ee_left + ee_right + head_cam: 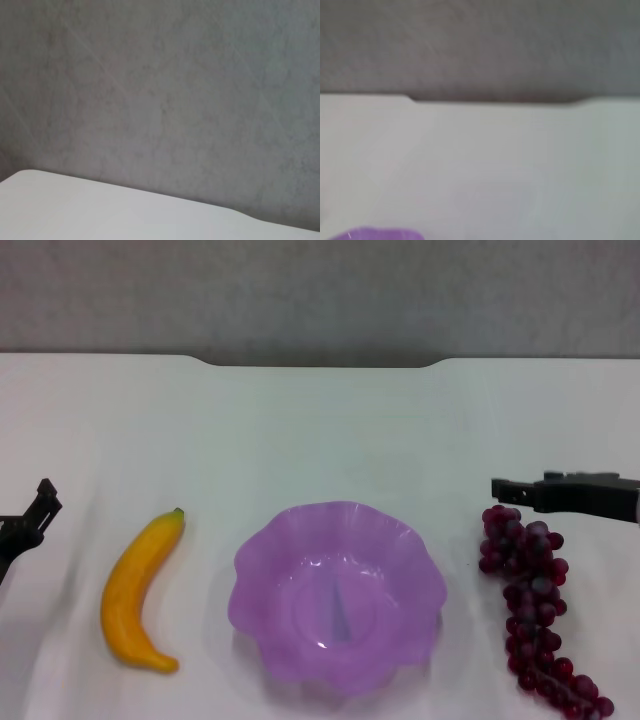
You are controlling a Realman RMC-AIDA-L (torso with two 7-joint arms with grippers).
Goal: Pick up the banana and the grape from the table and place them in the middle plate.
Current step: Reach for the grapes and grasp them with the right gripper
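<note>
The white table (320, 430) fills the head view, its far edge cut by a shallow notch and backed by a grey wall (320, 290). At the near middle sits the middle plate (262, 570), a translucent purple dish with a scalloped rim, holding nothing. The grape (535, 610), a long dark red bunch, lies on the table to the plate's right, apart from its rim and running toward the near right corner. The banana (135, 595) lies on the table to the plate's left, stem tip pointing away from the robot, also clear of the rim. The right gripper (510, 490) reaches in from the right edge, its dark tip just over the bunch's far end; whether its fingers are apart or together cannot be told. The left gripper (35, 515) sits at the left edge, well apart from the banana, its state likewise unclear. Bare tabletop stretches between the fruit and the far edge.
</note>
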